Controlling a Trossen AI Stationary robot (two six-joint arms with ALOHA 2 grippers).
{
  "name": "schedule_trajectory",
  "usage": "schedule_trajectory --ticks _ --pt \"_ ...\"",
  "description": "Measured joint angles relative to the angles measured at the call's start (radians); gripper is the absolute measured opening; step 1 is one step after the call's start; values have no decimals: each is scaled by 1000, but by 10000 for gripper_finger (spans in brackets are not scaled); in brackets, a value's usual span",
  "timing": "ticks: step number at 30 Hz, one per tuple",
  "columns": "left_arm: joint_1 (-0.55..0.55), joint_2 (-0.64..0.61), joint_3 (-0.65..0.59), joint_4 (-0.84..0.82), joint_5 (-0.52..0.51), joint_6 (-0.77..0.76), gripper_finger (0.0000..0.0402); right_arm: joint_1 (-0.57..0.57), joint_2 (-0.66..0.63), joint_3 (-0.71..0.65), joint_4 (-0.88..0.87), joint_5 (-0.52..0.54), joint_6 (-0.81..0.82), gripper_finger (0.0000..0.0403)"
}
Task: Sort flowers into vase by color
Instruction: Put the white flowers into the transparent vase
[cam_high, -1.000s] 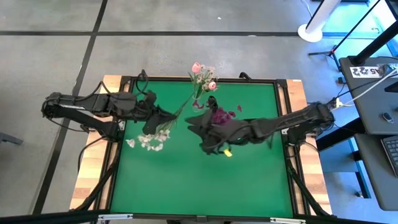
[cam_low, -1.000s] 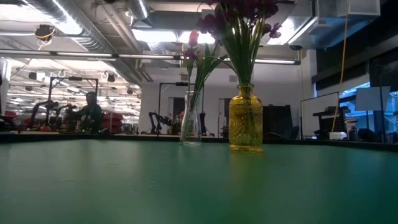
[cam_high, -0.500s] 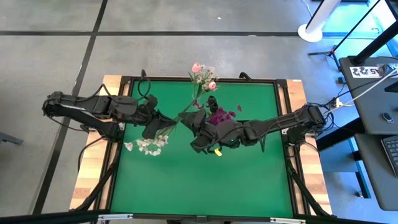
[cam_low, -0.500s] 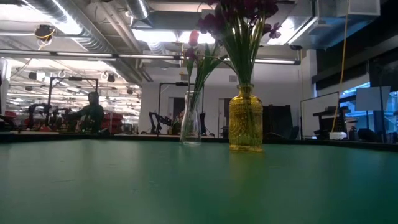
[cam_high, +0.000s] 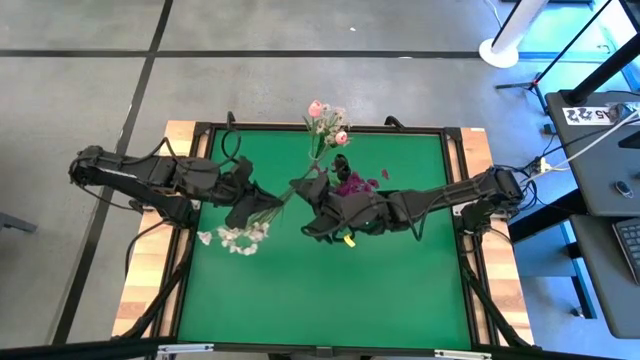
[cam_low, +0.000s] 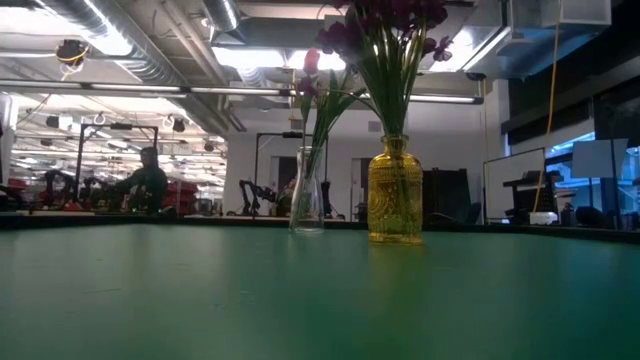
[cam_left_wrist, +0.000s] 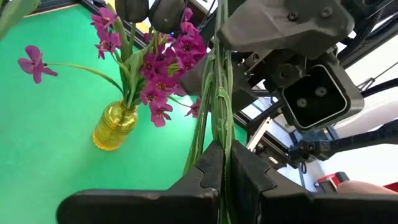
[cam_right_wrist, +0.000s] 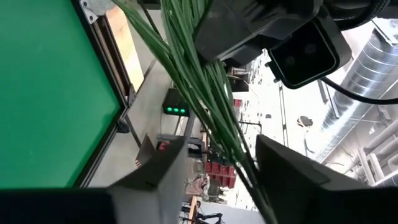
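Step in hand: handover of white flowers (cam_high: 238, 236) in mid-air above table (cam_high: 300, 290).
Left gripper (cam_left_wrist: 222, 163): jaws closed on stems.
Right gripper (cam_right_wrist: 214, 152): jaws open around same stems, not yet closed.
Next, by judgement: right jaws to be closed, left released, bunch carried to a vase.

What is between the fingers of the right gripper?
In the right wrist view, a bundle of green flower stems runs through the gap of the open right gripper, while the left gripper clamps them.
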Motion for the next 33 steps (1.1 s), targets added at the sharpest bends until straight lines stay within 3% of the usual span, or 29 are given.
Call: schedule_trajectory --ticks 12,20,33 --pt "0 0 0 3 2 1 11 0 0 0 -13 2 0 14" --pt "0 0 0 6 32 73 20 2 0 0 -12 32 -6 10" --pt "0 -44 0 83 22 222 122 0 -1 0 -19 127 -31 5"
